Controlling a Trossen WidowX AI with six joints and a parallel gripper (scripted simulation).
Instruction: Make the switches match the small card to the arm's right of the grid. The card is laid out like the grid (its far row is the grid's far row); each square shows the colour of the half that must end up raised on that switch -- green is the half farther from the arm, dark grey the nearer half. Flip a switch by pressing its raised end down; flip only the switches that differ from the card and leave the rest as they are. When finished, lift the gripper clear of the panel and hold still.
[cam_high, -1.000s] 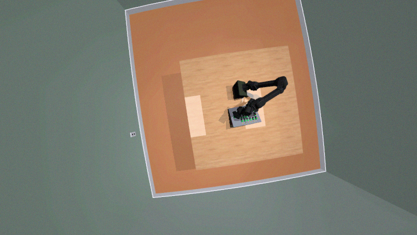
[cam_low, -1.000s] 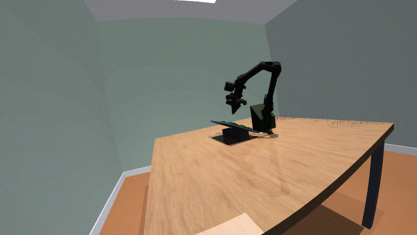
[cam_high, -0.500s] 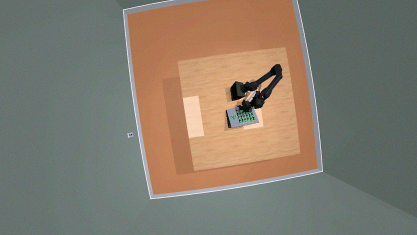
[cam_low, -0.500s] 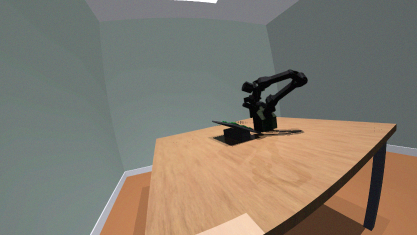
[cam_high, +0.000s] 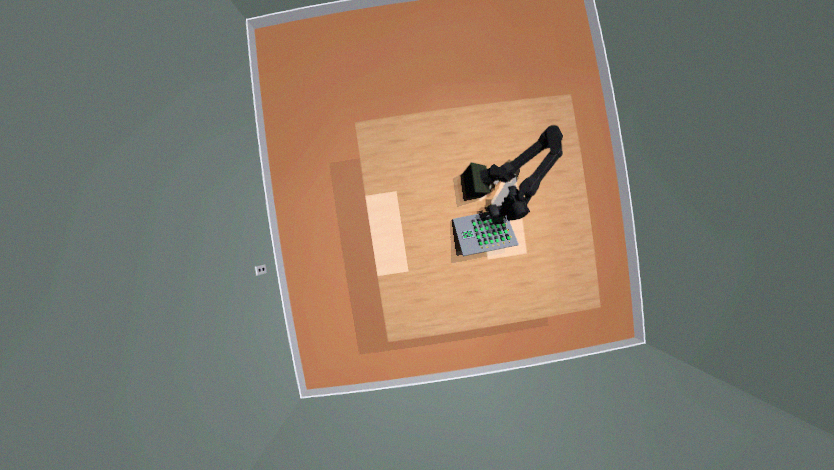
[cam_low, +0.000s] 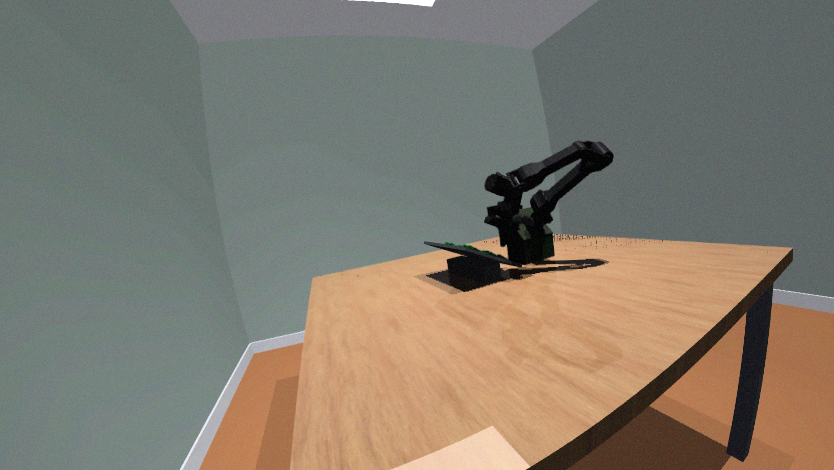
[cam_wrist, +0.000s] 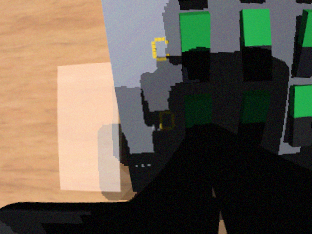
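The grey panel (cam_high: 458, 245) (cam_low: 434, 245) (cam_wrist: 132, 55) is tilted on a dark stand and carries a grid of green and dark grey rocker switches (cam_high: 491, 231) (cam_wrist: 195, 35). The small card (cam_high: 467, 234) sits to the image left of the grid in the top view; it is outside the wrist view. My gripper (cam_high: 500, 220) (cam_wrist: 203, 134) is shut and empty. It is low over the near part of the panel, at the arm's left columns. In the wrist view its fingers and shadow cover the nearer switches there. Contact with a switch cannot be told.
The arm's dark base (cam_high: 475, 179) (cam_low: 531, 248) stands behind the panel's near edge on the wooden table (cam_high: 431, 303) (cam_low: 408, 350). Small yellow outlines mark the panel's left part in the wrist view. A pale patch (cam_wrist: 87, 145) lies beside and beneath the panel.
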